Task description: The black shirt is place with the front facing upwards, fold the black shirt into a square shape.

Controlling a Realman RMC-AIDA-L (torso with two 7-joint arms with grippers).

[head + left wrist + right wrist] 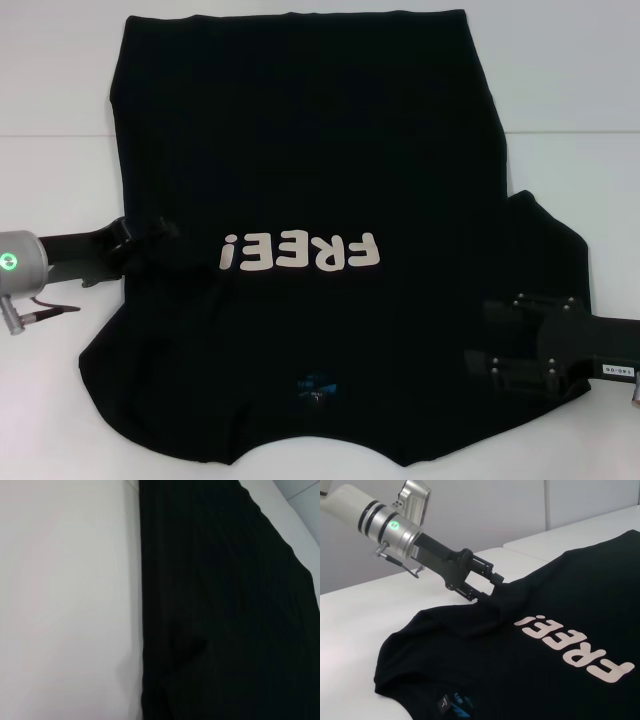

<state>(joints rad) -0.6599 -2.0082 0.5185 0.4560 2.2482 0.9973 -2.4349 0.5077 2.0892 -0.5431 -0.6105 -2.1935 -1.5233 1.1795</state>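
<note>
Looking at the black shirt (300, 180) spread across the desk (60, 80), we see our left tool (492, 582) open at its left-centre edge (right tool (505, 340), lower right, open too), so a thin grip could slip.

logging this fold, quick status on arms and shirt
Left gripper at the black shirt's left edge, sleeve folded in. Right gripper over the right sleeve, still spread. Nothing in the way.

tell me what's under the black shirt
A white table shows around the shirt on every side. The left tool meets its left edge, the right tool sits over its right sleeve. What lies beneath the cloth is covered.
</note>
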